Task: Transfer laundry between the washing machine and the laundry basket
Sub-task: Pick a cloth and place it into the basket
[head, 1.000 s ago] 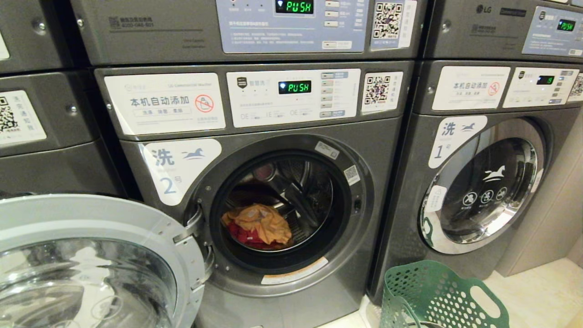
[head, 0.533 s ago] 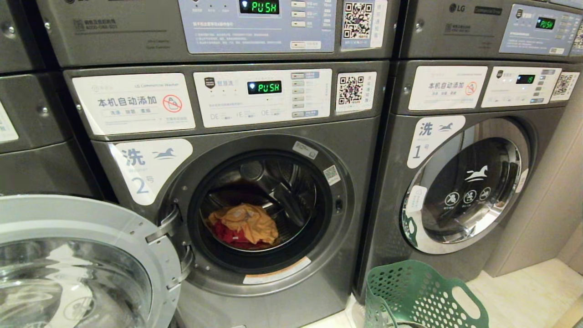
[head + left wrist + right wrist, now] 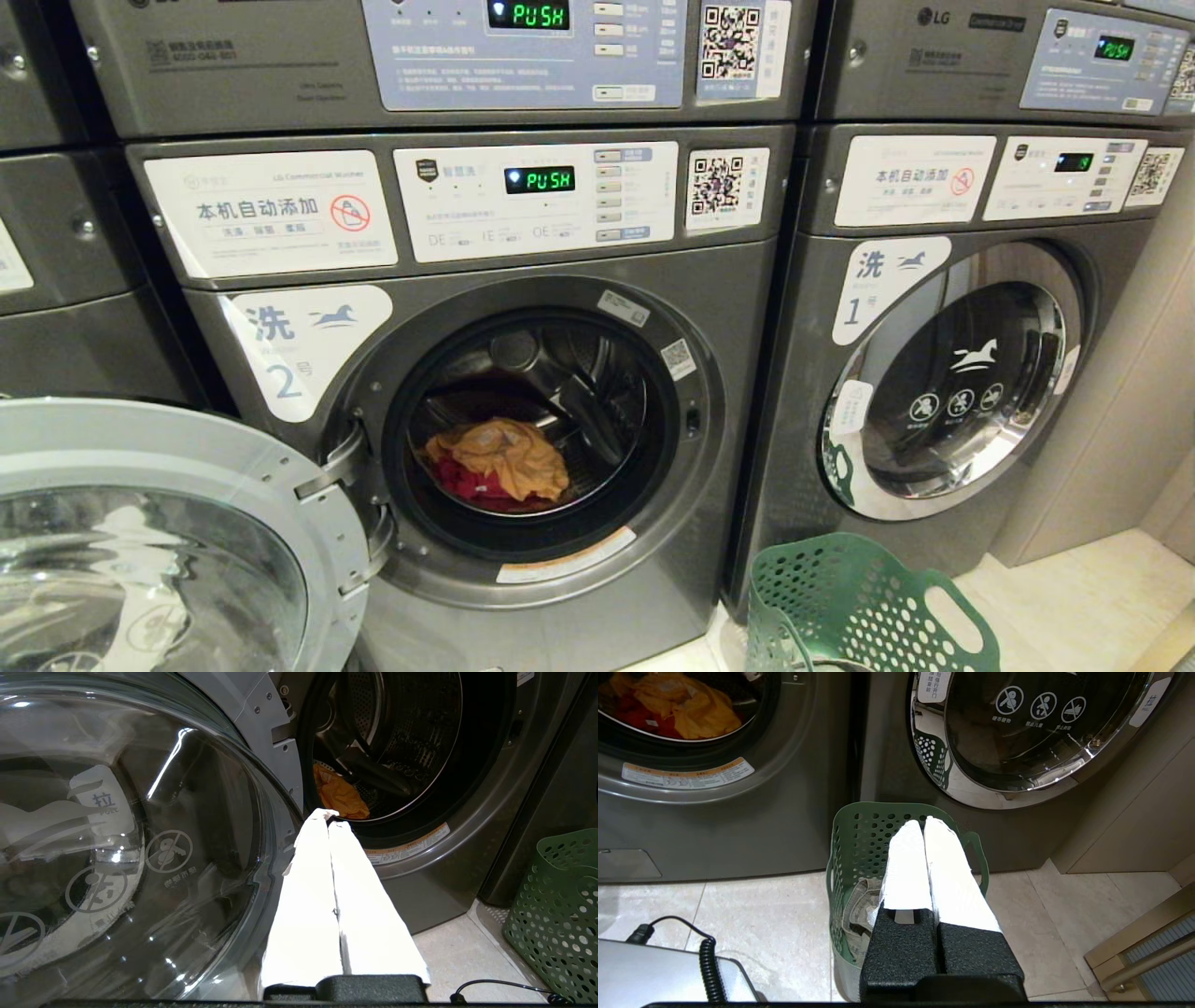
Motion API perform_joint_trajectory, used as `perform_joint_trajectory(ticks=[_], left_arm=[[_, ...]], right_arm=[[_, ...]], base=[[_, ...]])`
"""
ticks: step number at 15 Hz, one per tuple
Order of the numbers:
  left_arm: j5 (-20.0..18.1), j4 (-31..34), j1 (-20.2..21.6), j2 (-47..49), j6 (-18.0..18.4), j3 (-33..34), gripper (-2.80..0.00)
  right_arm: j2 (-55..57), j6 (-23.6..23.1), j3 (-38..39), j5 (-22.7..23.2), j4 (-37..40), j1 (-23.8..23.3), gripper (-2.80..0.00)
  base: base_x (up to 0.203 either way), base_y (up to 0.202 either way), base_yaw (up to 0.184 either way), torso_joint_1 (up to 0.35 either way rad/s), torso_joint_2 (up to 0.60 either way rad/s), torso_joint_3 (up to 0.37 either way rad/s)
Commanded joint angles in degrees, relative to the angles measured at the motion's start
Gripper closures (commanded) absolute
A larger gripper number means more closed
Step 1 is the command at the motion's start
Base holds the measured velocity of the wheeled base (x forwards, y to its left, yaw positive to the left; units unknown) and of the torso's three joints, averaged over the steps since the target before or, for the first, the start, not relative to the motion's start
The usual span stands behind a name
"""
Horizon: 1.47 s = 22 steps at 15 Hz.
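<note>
The washing machine (image 3: 523,280) marked 2 stands with its round door (image 3: 159,541) swung open to the left. Orange and red laundry (image 3: 495,462) lies in its drum; the orange piece (image 3: 341,795) also shows in the left wrist view. A green laundry basket (image 3: 854,607) stands on the floor to the machine's right, with a grey patterned garment (image 3: 861,914) inside. My left gripper (image 3: 329,819) is shut and empty, low before the open door. My right gripper (image 3: 922,823) is shut and empty above the laundry basket (image 3: 859,840). Neither arm shows in the head view.
A second washer (image 3: 962,373) marked 1, door closed, stands behind the basket. More machines are stacked above and at the left. A beige cabinet (image 3: 1120,420) flanks the right side. A coiled cable (image 3: 707,966) and grey base part lie on the tiled floor.
The whole head view has shifted left, as the camera moved right; most of the shift came early. The grippers stay shut.
</note>
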Motion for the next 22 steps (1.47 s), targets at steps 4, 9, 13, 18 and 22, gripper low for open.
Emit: perform_joint_trajectory(ticks=[4,9,13,18,22], left_arm=[[-0.08,-0.01,0.0,0.07,-0.07,0.0,0.0],[0.02,-0.01,0.0,0.07,-0.51,0.0,0.0],[0.03,-0.01,0.0,0.07,-0.78,0.0,0.0],[0.02,-0.01,0.0,0.07,-0.78,0.0,0.0],[-0.07,-0.01,0.0,0.07,-0.6,0.0,0.0]], right_arm=[[-0.81,-0.13,0.0,0.04,0.01,-0.07,0.0],[-0.81,-0.22,0.0,0.04,0.01,-0.07,0.0],[-0.81,-0.22,0.0,0.04,0.01,-0.07,0.0],[-0.81,-0.22,0.0,0.04,0.01,-0.07,0.0],[-0.99,-0.22,0.0,0.04,0.01,-0.07,0.0]], base=[[0.0,0.0,0.0,0.0,0.0,0.0],[-0.001,-0.006,0.107,0.001,0.0,0.004],[0.0,-0.008,0.179,0.004,0.0,0.001],[0.001,-0.01,0.175,0.002,0.0,0.003],[0.002,-0.007,0.175,0.001,0.0,0.004]])
